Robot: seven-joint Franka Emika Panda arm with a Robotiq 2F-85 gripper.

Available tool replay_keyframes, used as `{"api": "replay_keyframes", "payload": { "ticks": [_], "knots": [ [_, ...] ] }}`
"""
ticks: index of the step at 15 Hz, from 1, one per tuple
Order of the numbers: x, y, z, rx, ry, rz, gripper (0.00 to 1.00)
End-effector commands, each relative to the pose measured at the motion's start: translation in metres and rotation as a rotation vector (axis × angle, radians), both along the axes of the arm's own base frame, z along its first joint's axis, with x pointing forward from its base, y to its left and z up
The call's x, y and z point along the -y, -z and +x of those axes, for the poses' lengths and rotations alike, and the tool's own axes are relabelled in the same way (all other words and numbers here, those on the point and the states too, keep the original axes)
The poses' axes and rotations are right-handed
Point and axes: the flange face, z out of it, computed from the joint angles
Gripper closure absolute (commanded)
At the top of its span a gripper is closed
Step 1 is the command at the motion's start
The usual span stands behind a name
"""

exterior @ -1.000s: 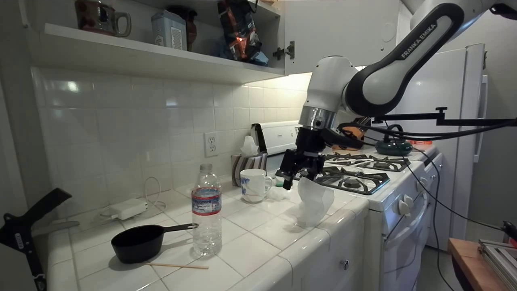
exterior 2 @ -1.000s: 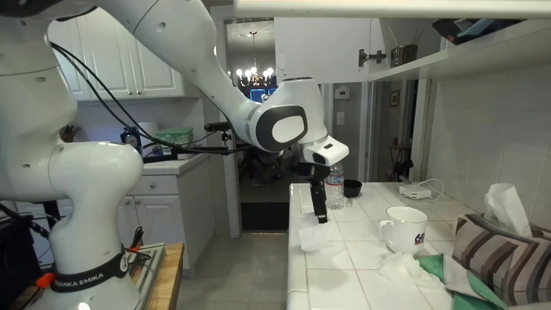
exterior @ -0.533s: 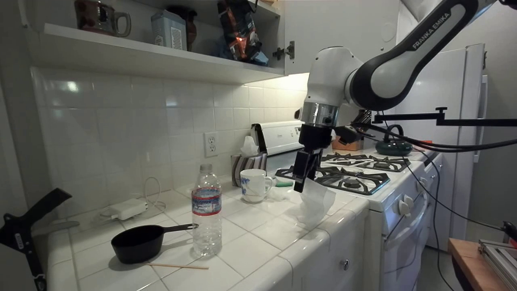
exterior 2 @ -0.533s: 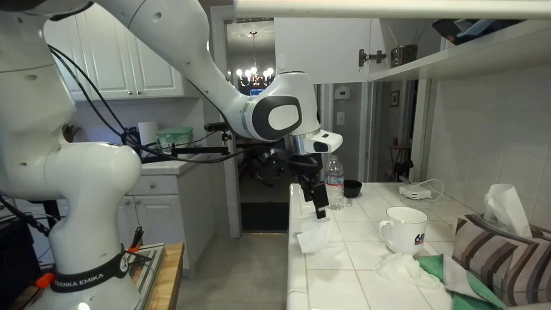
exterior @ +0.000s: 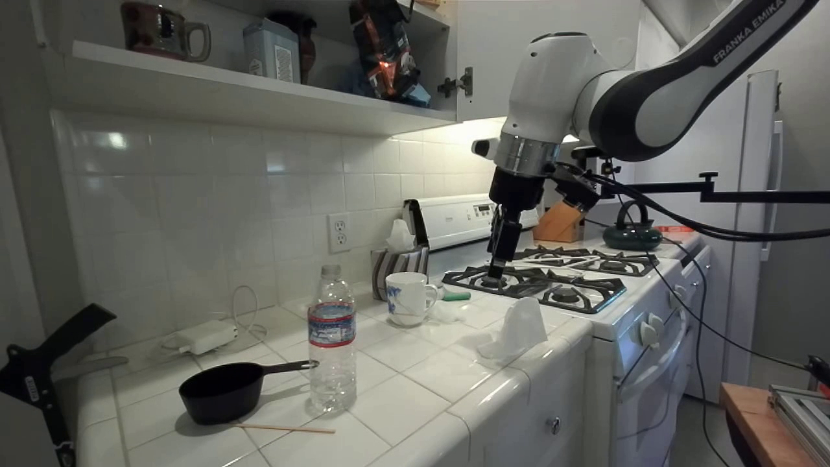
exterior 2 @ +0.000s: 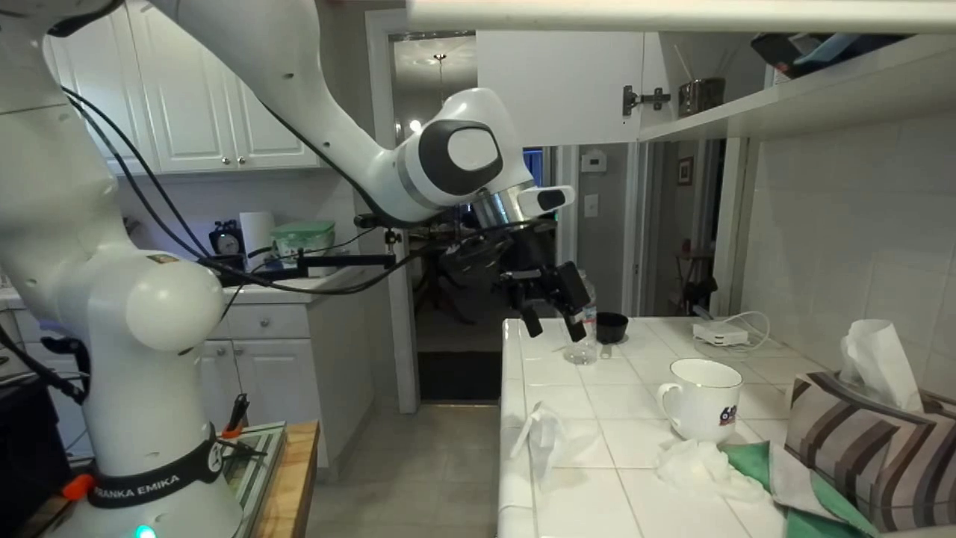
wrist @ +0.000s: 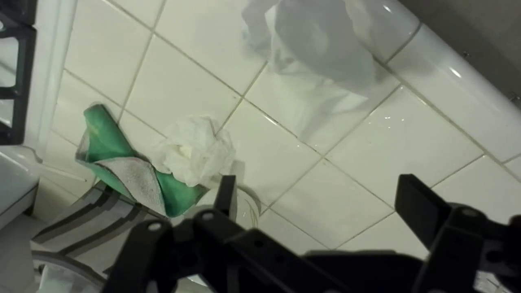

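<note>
My gripper [exterior 2: 554,330] hangs in the air above the tiled counter, its two fingers spread wide with bare space between them. In the wrist view the gripper [wrist: 315,189] has only tile between its fingertips. Nearest below lies a loose white tissue [exterior 2: 545,437], partly standing up near the counter's front edge; the same tissue [exterior: 522,327] stands peaked, apart from the fingers. A white mug [exterior 2: 700,400] stands farther in on the counter; in the wrist view the mug [wrist: 246,207] is partly hidden behind one finger. Beside the mug lies a crumpled tissue [wrist: 193,150] against a green and grey cloth [wrist: 106,134].
A striped tissue box [exterior 2: 859,441] stands by the wall. A plastic bottle [exterior: 332,370], a small black pan [exterior: 220,392], a thin stick [exterior: 285,428] and a white adapter [exterior: 207,334] are on the counter. The gas stove [exterior: 564,295] adjoins it; a shelf [exterior: 259,84] runs above.
My gripper has lifted and drawn back from the loose tissue, turning as it rose. The tissue stays on the counter in a changed shape, its top now clear of the fingers.
</note>
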Motion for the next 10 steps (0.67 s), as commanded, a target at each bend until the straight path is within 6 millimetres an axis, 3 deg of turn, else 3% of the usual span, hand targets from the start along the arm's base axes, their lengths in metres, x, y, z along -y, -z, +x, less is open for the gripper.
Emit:
{"api": "replay_keyframes", "payload": {
  "ticks": [1, 10],
  "knots": [
    [-0.005, 0.02, -0.011, 0.003, -0.102, 0.0, 0.0],
    [-0.001, 0.093, 0.0, -0.045, 0.174, 0.228, 0.0]
  ]
}}
